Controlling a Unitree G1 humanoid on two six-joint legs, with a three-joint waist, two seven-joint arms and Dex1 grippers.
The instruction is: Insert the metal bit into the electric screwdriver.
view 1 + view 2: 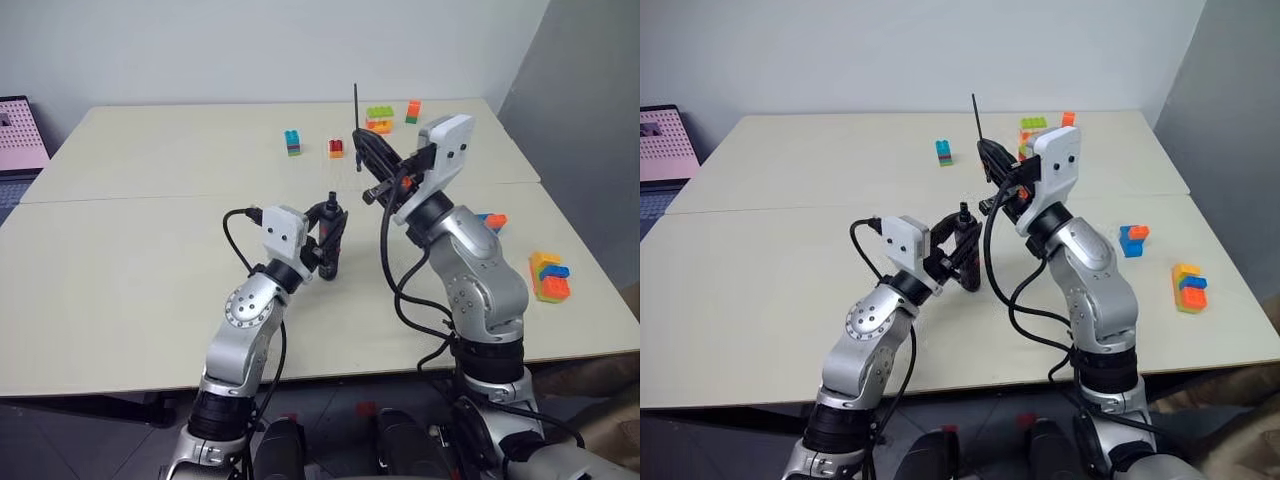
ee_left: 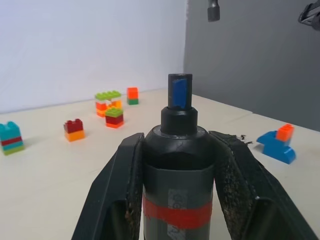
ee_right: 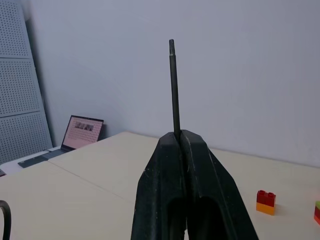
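My left gripper (image 1: 326,246) is shut on the electric screwdriver (image 1: 333,214), a dark pen-shaped tool held roughly upright above the table's middle. In the left wrist view its blue tip (image 2: 179,92) points away past the fingers (image 2: 125,170), and a red band (image 2: 177,215) circles the body. Up and to the right, my right gripper (image 1: 360,138) is shut on the metal bit (image 1: 355,106), a thin dark rod that sticks straight up from the closed fingertips (image 3: 178,136). The bit (image 3: 173,85) stands above and beyond the screwdriver, apart from it.
Toy brick stacks sit at the table's far side (image 1: 292,142) (image 1: 336,148) (image 1: 379,119) (image 1: 412,110) and along its right side (image 1: 490,220) (image 1: 548,276). A laptop (image 1: 20,135) stands off the far left corner. The table's front edge (image 1: 150,385) runs below my arms.
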